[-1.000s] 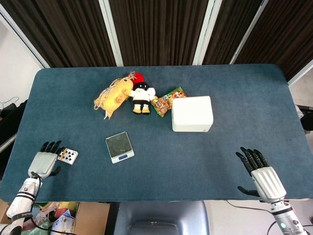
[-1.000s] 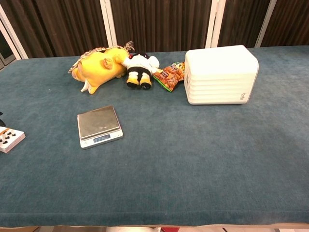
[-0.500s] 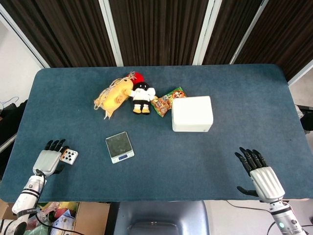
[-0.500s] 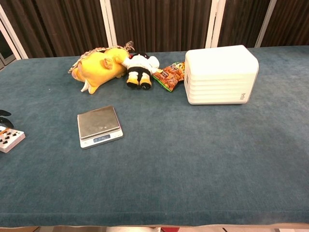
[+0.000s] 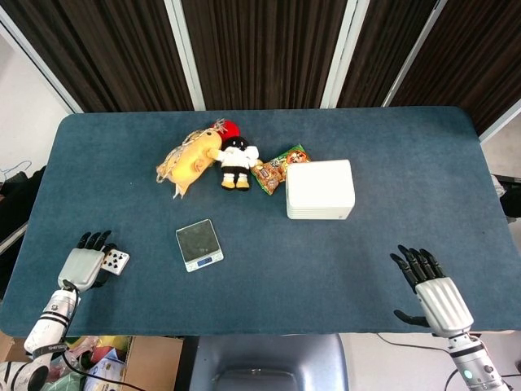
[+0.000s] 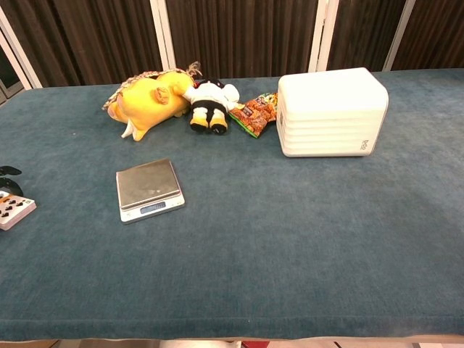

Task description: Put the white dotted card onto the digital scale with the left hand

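Note:
The white dotted card (image 5: 117,261) lies flat on the blue table near its front left corner; in the chest view the card (image 6: 14,212) is cut by the left edge. My left hand (image 5: 84,265) sits at the card's left side, palm down, with its dark fingers (image 5: 95,239) spread and reaching over the card's edge. No grip on the card is visible. The digital scale (image 5: 199,244) stands bare about a hand's width to the right of the card, also seen as the scale (image 6: 148,190). My right hand (image 5: 431,293) hovers open at the front right.
A yellow plush toy (image 5: 189,159), a small doll with a red hat (image 5: 235,159) and a snack packet (image 5: 277,169) lie behind the scale. A white box (image 5: 320,189) stands to their right. The table edge (image 5: 244,332) runs just in front of both hands.
My left hand has crept a little to the right and closer onto the card's left edge. The card has barely shifted. The right hand has stayed put.

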Robot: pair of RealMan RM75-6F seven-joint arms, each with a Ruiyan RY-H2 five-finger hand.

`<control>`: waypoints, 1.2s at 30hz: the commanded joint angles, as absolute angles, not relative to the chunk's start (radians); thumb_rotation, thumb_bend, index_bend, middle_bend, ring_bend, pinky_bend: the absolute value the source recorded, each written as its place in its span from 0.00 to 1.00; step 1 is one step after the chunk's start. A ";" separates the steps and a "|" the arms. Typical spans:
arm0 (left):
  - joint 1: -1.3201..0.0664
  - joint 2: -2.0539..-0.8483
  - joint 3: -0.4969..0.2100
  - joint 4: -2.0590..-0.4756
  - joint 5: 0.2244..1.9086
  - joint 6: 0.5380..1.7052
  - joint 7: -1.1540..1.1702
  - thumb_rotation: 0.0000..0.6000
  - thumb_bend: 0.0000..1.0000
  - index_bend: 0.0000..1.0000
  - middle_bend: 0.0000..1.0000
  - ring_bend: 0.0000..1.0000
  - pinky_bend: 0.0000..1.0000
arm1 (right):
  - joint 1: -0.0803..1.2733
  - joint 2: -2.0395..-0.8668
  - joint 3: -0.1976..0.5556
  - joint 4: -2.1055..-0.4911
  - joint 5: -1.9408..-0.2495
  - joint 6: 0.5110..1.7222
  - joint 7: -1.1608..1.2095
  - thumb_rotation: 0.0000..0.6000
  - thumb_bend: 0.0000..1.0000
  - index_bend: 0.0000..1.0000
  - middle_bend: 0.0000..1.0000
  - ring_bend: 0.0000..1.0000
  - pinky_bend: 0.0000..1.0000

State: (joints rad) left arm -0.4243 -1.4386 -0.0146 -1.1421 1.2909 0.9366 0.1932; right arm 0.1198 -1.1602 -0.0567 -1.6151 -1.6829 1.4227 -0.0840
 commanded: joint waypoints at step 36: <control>-0.557 -1.724 -0.133 -1.095 1.397 1.088 0.215 1.00 0.45 0.99 0.30 0.18 0.17 | 0.141 -1.160 -0.070 -1.618 -1.700 1.389 -0.079 1.00 0.13 0.00 0.00 0.00 0.00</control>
